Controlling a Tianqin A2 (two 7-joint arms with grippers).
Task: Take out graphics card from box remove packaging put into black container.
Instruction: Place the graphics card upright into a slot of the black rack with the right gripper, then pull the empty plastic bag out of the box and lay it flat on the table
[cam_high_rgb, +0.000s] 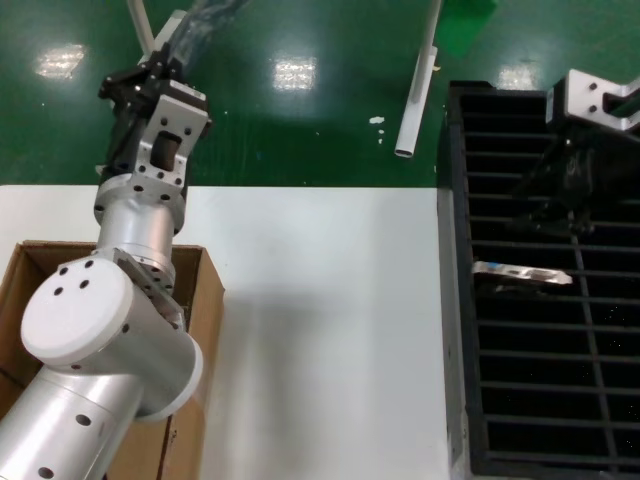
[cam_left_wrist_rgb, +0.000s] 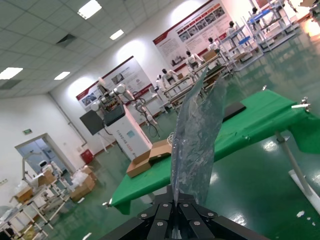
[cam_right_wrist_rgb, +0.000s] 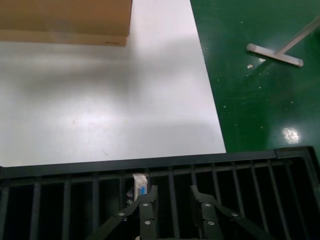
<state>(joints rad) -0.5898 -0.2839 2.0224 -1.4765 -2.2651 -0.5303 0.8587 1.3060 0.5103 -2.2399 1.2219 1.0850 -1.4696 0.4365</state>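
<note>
The white table carries the box at its left, under the left arm, and the black container stands against its right edge. The card sits in one of the container's slots, its silver bracket showing, beside the right gripper, which hangs over the slats with its fingers parted and empty. The left gripper is raised beyond the table's far edge, pinched tight on the bottom of the bag, which stands up from it.
</note>
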